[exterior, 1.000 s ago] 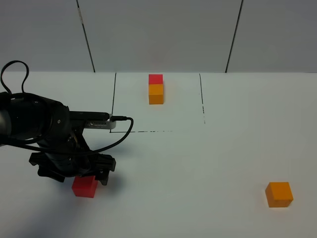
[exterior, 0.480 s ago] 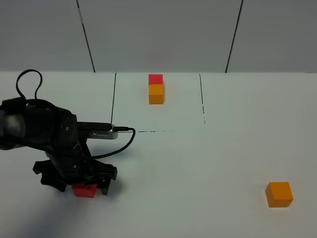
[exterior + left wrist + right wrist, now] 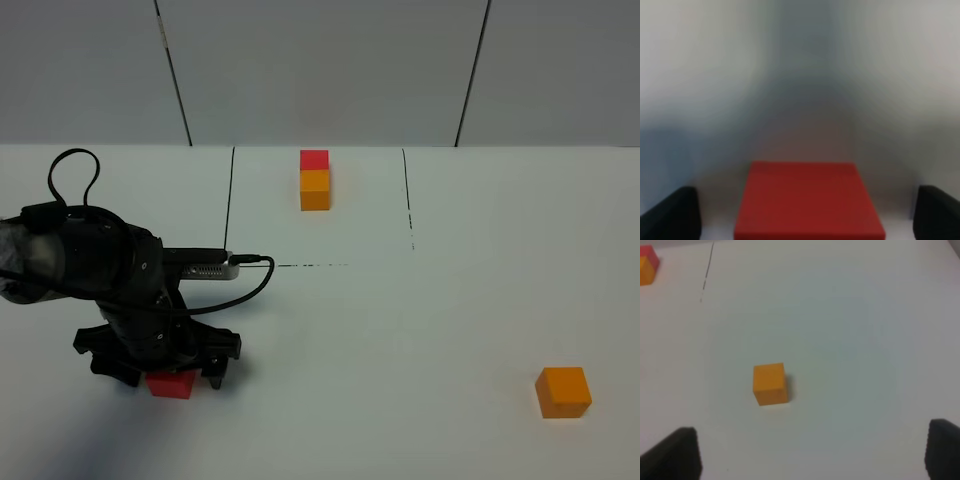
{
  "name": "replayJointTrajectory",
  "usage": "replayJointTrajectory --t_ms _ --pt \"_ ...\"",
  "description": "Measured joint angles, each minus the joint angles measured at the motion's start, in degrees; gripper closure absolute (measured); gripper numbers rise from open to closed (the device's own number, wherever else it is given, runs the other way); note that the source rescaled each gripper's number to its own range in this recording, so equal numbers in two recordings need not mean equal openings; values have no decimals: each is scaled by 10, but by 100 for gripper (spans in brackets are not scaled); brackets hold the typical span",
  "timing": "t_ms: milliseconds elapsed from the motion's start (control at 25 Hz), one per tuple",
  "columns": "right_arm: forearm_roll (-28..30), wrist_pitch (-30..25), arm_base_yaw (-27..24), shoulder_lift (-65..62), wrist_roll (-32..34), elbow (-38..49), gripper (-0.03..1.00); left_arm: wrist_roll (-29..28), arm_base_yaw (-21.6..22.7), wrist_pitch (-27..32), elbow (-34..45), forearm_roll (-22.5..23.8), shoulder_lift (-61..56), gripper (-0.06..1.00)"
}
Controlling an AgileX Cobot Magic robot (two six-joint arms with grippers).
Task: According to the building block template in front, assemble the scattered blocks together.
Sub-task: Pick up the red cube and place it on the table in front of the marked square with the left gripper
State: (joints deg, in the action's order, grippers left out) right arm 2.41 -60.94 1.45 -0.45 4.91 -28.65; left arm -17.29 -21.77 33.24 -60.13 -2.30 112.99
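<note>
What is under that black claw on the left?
A red cube on the white table, between the left gripper's open fingers, untouched. From above, the gripper hides most of it.

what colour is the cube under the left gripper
Red cube, best in the left wrist view.

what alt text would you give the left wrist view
A red cube sits close up between the left gripper's two black fingertips, with a strip of white table showing on either side, so the jaws are open and not touching it. Beyond the cube the table is a soft grey-white blur.
</note>
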Motion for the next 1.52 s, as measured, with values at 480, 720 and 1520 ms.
replayJointTrajectory --t_ms 480,720,1520 --pt "0 0 0 0 0 0 18 -15 0 7 -1 6 1 20" --pt "0 0 0 0 0 0 18 -15 0 21 -1 7 2 20" --pt "0 0 0 0 0 0 18 -16 0 31 -1 6 2 37"
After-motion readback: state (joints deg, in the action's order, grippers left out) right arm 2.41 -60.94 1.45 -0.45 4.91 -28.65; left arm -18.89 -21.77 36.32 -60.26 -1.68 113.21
